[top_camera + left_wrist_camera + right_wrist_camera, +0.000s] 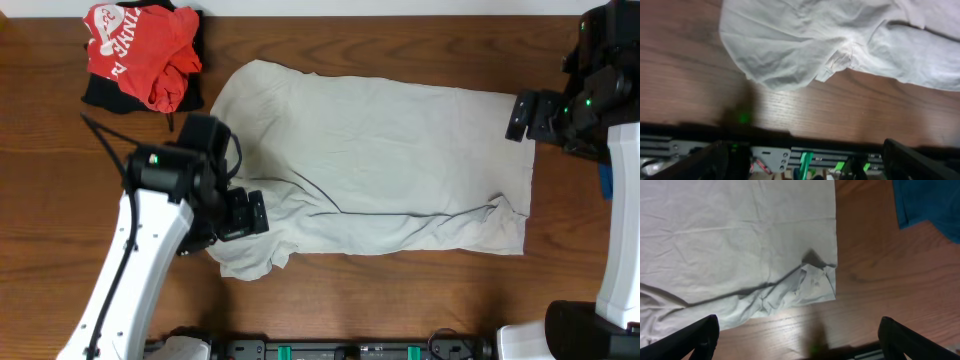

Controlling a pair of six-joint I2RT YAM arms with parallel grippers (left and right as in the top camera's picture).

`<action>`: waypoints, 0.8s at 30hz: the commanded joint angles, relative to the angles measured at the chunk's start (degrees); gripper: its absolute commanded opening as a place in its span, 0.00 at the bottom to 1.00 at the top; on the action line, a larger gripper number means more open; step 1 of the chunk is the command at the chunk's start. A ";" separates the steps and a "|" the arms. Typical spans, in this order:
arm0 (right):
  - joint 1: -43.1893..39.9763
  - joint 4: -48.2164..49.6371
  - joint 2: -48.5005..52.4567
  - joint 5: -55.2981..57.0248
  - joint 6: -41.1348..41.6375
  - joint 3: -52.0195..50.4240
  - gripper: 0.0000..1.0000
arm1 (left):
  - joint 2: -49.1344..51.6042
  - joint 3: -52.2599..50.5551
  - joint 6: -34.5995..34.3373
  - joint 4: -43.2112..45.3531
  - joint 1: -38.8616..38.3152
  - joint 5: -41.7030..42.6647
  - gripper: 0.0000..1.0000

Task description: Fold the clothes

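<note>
Left gripper (258, 213): I see its jaws wide, holding nothing, over the lower-left edge of the shirt (400, 160)
Right gripper (518, 116): jaws wide too, empty, at the upper-right corner
Shirt: spread out, centre of frame

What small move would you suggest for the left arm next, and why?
Probably lower the left gripper onto the sleeve bunched at the shirt's corner and close on its edge. Its jaws stand open and empty above that spot. The shirt lies spread, not yet folded, on the table, with the sleeve sticking out, so it likely gets folded in first.
</note>
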 commanded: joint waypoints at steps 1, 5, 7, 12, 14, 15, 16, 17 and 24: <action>0.22 0.57 -1.01 -0.85 -0.07 -0.13 0.99 | -1.81 -6.47 -3.19 3.63 0.11 1.77 0.98; 0.20 0.63 -1.01 -1.70 -0.07 -0.13 0.99 | -2.01 -15.08 -5.97 10.05 0.11 1.79 0.98; 0.20 0.68 -1.01 -1.70 -0.07 -0.13 0.99 | -2.01 -19.50 -6.64 14.05 0.15 1.79 0.98; 0.20 1.07 -1.01 -1.68 -0.11 -0.13 0.99 | -2.01 -26.36 -8.92 22.10 0.15 1.77 0.98; 0.20 1.31 -1.01 -1.68 -0.42 -0.13 0.99 | -2.01 -27.50 -8.92 23.63 0.15 1.70 0.98; 0.20 1.46 -1.01 -1.68 -0.52 -0.13 0.98 | -2.01 -27.63 -8.90 23.93 0.15 1.49 0.98; 0.20 1.62 -1.01 -1.68 -0.52 -0.13 0.99 | -1.99 -27.65 -8.96 23.98 0.15 0.85 0.98; 0.20 1.75 -1.01 -1.68 -0.52 -0.13 0.99 | -1.99 -27.65 -8.94 24.13 0.15 0.15 0.98; 0.20 1.86 -1.01 -1.70 -0.52 -0.20 0.99 | -1.97 -28.89 -9.16 26.91 0.17 -2.12 0.98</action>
